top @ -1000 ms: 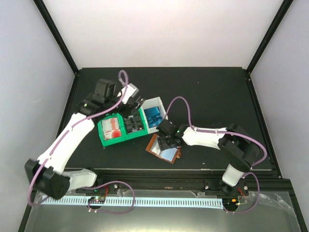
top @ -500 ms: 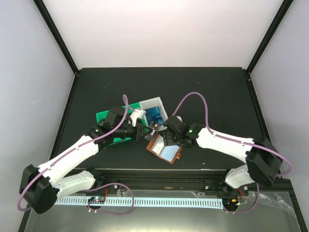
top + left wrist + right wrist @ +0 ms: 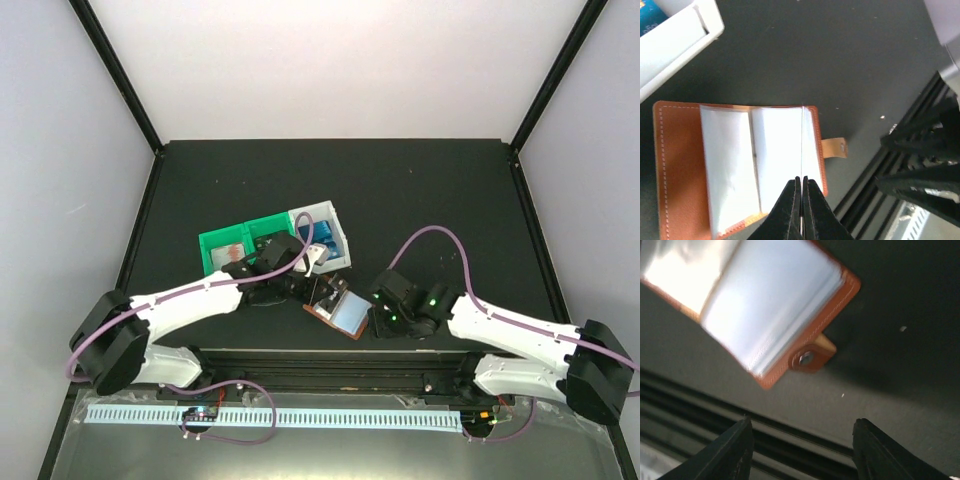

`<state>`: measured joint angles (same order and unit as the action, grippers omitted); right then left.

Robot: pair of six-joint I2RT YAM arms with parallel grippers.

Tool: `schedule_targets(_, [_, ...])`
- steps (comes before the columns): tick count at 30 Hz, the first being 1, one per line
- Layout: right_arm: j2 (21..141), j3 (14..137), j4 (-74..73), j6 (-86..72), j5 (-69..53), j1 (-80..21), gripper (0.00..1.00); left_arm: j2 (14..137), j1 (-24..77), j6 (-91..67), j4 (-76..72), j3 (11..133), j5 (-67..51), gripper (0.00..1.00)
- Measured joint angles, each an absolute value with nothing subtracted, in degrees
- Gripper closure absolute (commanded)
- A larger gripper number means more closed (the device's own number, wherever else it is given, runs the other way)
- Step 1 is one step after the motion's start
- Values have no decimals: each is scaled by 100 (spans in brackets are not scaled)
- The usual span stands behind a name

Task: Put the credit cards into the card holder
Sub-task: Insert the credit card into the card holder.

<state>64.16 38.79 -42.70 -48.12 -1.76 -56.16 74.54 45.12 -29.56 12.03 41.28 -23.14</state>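
Observation:
The card holder point(image 3: 342, 311) lies open near the table's front edge, its reddish-brown leather point(image 3: 677, 165) around pale clear pockets. My left gripper point(image 3: 318, 285) hangs over it, shut on a thin credit card point(image 3: 801, 140) seen edge-on above the right-hand pocket. In the left wrist view the left gripper point(image 3: 801, 182) has its fingers pressed together on that card. My right gripper point(image 3: 378, 318) stands open just right of the holder, touching nothing. In the right wrist view the right gripper point(image 3: 802, 440) is empty, with the holder point(image 3: 775, 305) and its snap tab point(image 3: 810, 357) ahead of it.
Two green bins point(image 3: 222, 243) and a white bin point(image 3: 338, 222) stand behind the holder. Blue cards point(image 3: 325, 240) lie in the white bin, a red-and-white card point(image 3: 232, 254) in the left green one. The table's black front rail point(image 3: 400, 360) runs close by.
My left arm swung from the bins down to the card holder, carrying the card. My right arm pulled back off the holder to the near right, its jaws a little narrower.

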Motion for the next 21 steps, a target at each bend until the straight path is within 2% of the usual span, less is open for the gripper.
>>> schedule_targets(2, [6320, 3664, -4156, -4801, -451, -5625, 51, 7592, 4543, -2971, 1138, 4121, -2187, 98])
schedule_targets(9, [6882, 3190, -3476, -4908, -923, -5627, 56, 7972, 4650, -3103, 926, 4086, -1898, 98])
schedule_targets(21, [7815, 3581, -3061, -5100, -1, -5610, 60, 8263, 4762, -3542, 856, 3959, -1485, 98])
